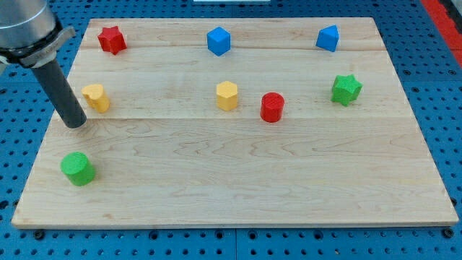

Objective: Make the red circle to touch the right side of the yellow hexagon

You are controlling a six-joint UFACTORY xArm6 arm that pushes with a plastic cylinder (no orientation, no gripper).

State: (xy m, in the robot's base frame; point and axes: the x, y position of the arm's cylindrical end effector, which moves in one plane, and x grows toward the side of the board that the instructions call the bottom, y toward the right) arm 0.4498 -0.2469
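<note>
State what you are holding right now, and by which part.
Nothing is held. My tip rests on the board, apart from every block, just below-left of the yellow block at the view's left.

Lab bench: blue perforated table point(433, 87), wooden board point(238, 180).

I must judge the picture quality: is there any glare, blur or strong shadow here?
Camera view: light is even, with no glare on the wooden board; red circle and yellow hexagon look sharp with faint shadows; my tip is sharp too.
</note>
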